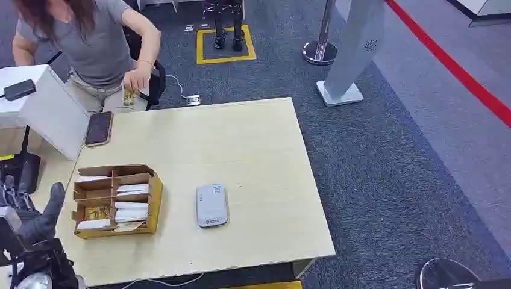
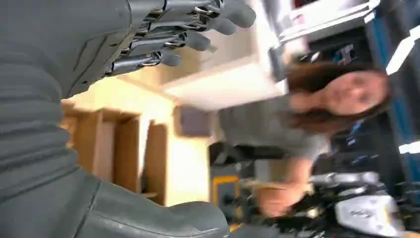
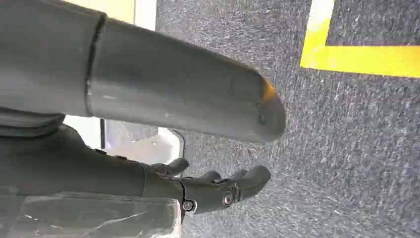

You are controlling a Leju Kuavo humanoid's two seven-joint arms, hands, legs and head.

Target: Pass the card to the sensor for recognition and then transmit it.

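A cardboard organizer (image 1: pixel 114 201) with several compartments sits on the wooden table (image 1: pixel 253 144) at the front left. It holds white and yellowish cards (image 1: pixel 131 212). To its right lies the flat grey-white sensor (image 1: pixel 211 205). My left hand (image 1: pixel 36 220) hovers at the table's left front corner, thumb up, fingers apart, holding nothing. The left wrist view shows its fingers (image 2: pixel 188 29) and thumb (image 2: pixel 148 213) spread, with the organizer (image 2: pixel 114 148) beyond them. My right hand (image 3: pixel 218 188) hangs over grey carpet with nothing in it.
A person (image 1: pixel 96 42) sits at the table's far left corner, one hand (image 1: pixel 135 78) on a small yellowish item at the edge. A dark phone (image 1: pixel 99 128) lies near a white box (image 1: pixel 42 108). A white pylon (image 1: pixel 355 54) and a stanchion base (image 1: pixel 319 53) stand beyond.
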